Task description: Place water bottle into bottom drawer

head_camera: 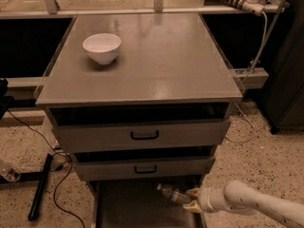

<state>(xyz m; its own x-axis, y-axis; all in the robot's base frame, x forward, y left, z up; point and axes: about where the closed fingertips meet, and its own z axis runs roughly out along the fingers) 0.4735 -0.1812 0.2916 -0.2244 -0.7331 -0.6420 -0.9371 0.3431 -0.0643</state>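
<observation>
The water bottle [173, 194], small and clear with a label band, lies sideways in my gripper [191, 199], cap end pointing left. My gripper reaches in from the lower right on a white arm and is shut on the bottle's base end. It holds the bottle over the right part of the open bottom drawer [133, 205], a shallow grey tray pulled out under the cabinet. I cannot tell whether the bottle touches the drawer floor.
Two upper drawers [142, 136] show grey fronts with black handles and stand slightly out. A white bowl [101, 47] sits on the cabinet top at the back left. Black cables and a bar [40, 186] lie on the speckled floor at left.
</observation>
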